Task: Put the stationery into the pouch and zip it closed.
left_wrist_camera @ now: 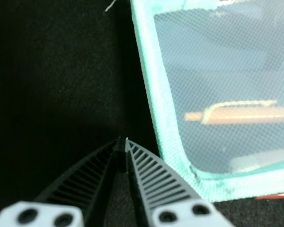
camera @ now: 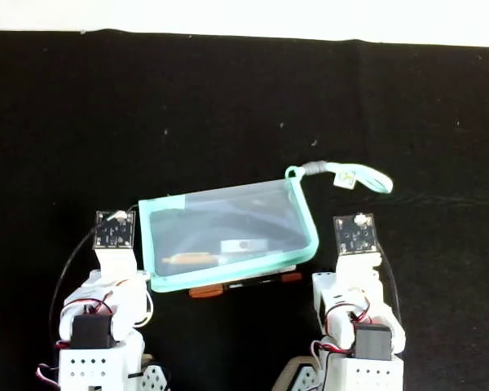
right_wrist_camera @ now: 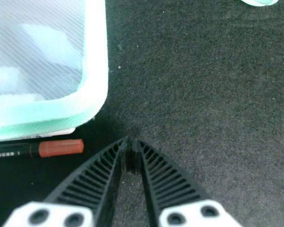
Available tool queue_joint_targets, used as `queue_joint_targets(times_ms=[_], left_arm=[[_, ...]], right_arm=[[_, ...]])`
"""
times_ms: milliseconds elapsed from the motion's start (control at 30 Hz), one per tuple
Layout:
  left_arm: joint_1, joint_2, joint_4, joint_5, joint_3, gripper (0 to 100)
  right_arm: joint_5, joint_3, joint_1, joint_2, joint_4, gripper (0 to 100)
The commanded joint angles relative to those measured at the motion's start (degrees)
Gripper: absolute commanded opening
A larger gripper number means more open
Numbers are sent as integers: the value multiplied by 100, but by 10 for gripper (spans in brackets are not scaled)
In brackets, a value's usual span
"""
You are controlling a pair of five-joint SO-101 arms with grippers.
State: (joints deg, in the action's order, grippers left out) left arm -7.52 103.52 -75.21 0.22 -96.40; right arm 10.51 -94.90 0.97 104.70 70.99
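At counter [camera: 228, 98] centre: mesh pouch [camera: 228, 232] lies flat, pen [left_wrist_camera: 236, 112] visible inside. Red-capped marker [right_wrist_camera: 38, 149] outside, just beside pouch's 6 o'clock edge. Left end effector [left_wrist_camera: 122, 142] at 8 o'clock, right end effector [right_wrist_camera: 131, 142] at 4 o'clock, both pinched together, empty. Loading looks unfinished. Next: grasp marker, locate pouch opening.

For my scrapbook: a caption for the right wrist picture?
Shut right gripper beside the pouch, a red-capped pen lying outside.
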Motion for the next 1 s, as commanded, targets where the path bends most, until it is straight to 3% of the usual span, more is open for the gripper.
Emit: queue_joint_targets(times_ms=[0, 667, 967], left_arm=[[-31, 13, -44, 53, -84, 7], [31, 22, -35, 35, -84, 7], [585, 22, 0, 44, -84, 7]], right_arm=[[35, -813, 40, -13, 22, 6], [26, -813, 13, -4, 22, 6], [9, -813, 13, 4, 22, 6]])
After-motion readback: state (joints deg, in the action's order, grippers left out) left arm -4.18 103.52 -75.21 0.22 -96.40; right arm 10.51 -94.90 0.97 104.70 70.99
